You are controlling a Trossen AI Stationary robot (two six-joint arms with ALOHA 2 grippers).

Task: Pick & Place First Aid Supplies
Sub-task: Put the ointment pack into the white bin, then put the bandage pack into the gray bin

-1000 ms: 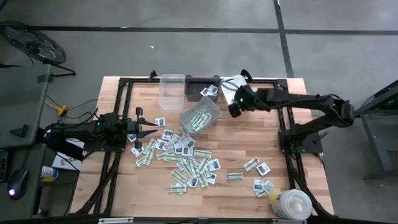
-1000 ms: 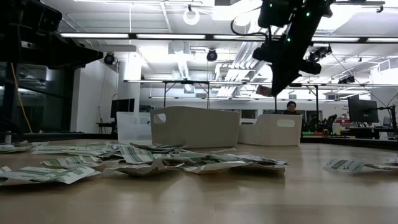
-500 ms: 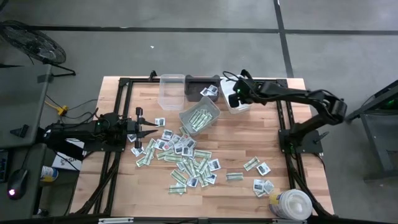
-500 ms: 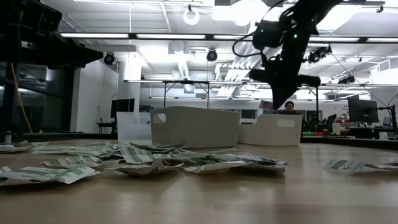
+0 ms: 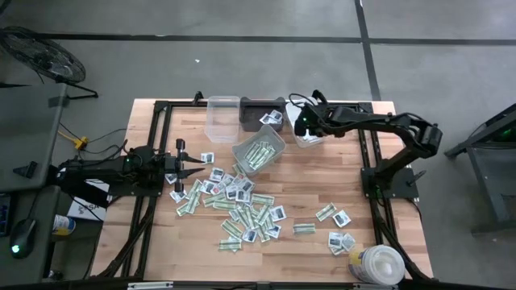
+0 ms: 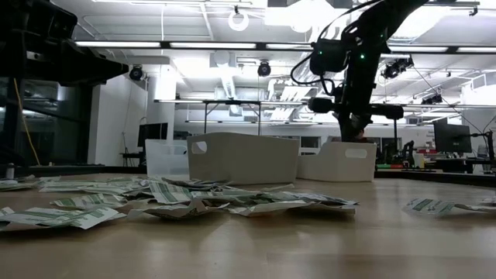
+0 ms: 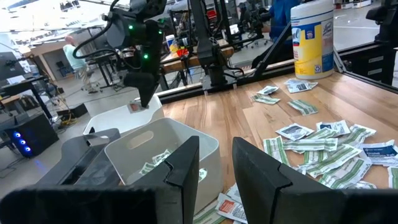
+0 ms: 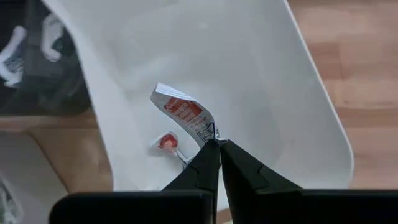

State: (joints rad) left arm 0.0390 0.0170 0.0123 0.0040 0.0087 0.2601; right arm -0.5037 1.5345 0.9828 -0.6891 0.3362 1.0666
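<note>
1. Packet, white with red print, is pinched at its corner in our right gripper jaws, hanging inside the white bin.
2. Our left gripper jaws stand parted and empty; the loose packets lie on the worktop ahead of them.

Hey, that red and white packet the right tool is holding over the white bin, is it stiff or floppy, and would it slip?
Likely floppy: the red-and-white packet curls where it hangs from the right tool, pinched by one corner. Probably very light, since that thin pinch carries it. Its glossy wrap may be slippery, so it could slide free above the white bin.
</note>
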